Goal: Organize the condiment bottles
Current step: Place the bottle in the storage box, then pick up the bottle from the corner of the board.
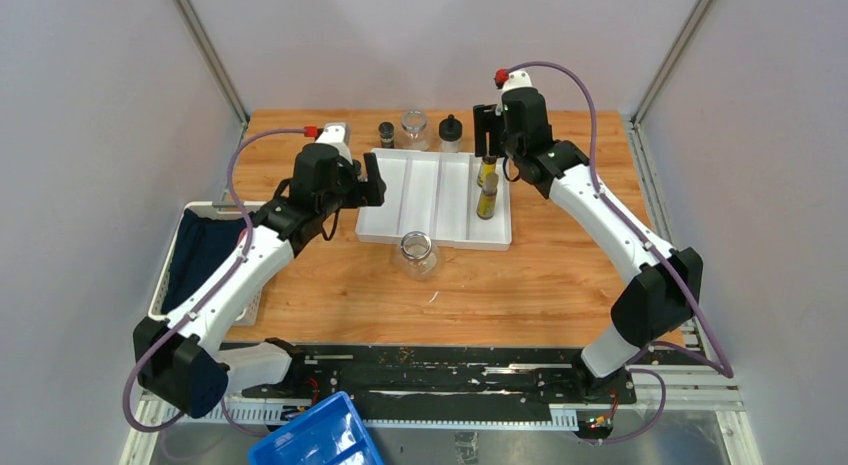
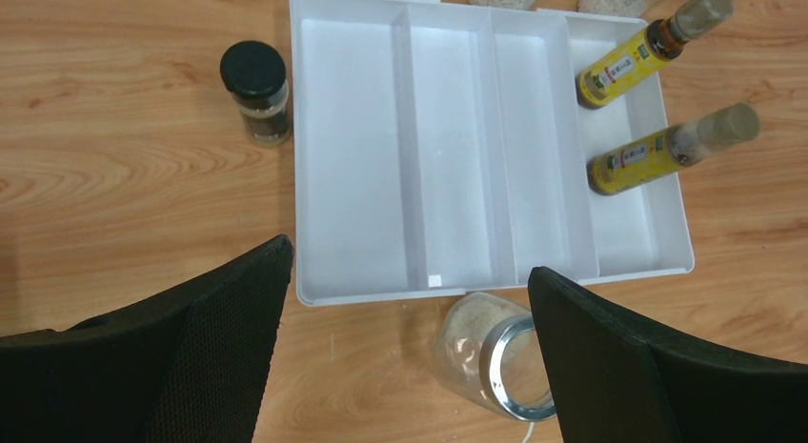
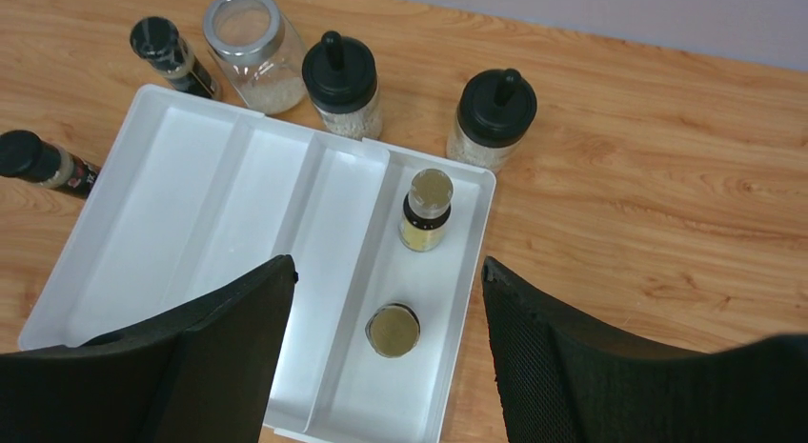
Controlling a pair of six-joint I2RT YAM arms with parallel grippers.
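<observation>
Left claw (image 1: 372,180) and right claw (image 1: 488,150) are held wide open, nothing gripped. Two oil bottles (image 1: 487,190) are stood in the tray's (image 1: 420,200) right-end slot; the other bottles (image 1: 451,133) are found outside the tray. The oil bottles could be toppled by a careless right-claw descent
</observation>
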